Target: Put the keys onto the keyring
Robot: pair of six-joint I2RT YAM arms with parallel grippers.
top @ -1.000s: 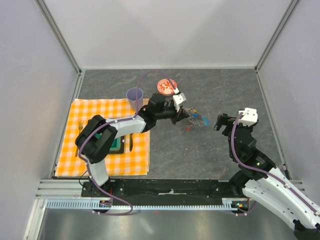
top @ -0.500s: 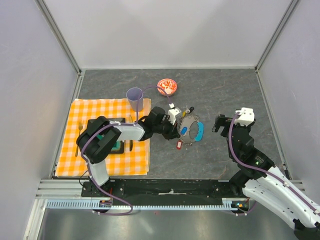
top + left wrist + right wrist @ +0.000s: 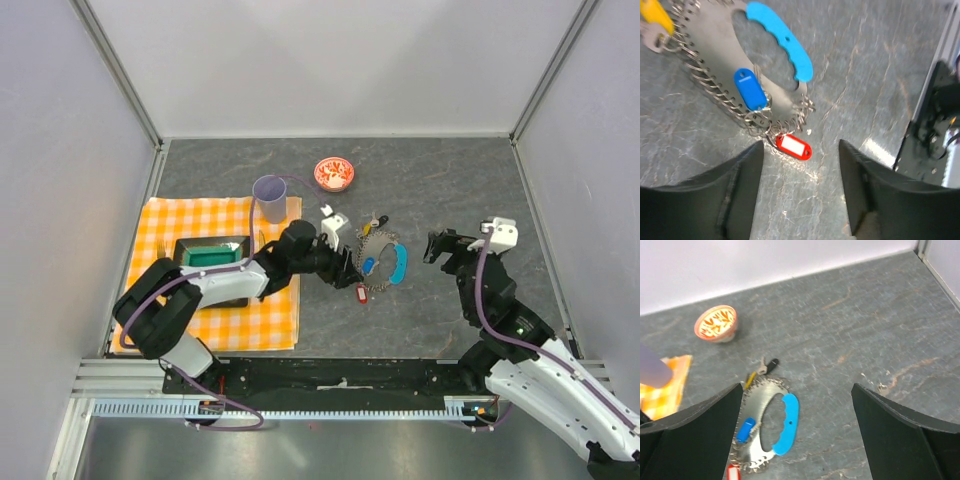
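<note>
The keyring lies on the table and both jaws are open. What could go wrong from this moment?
1. The left arm's jaws stand open right by the red-tagged key, which lies against the keyring's chain; closing there may catch chain loops too and drag the whole ring.
2. Nothing holds the ring: the right arm's jaws are open and apart from it, so a push may slide it.
3. The yellow key lies flat and small; jaws may slip off it.
</note>
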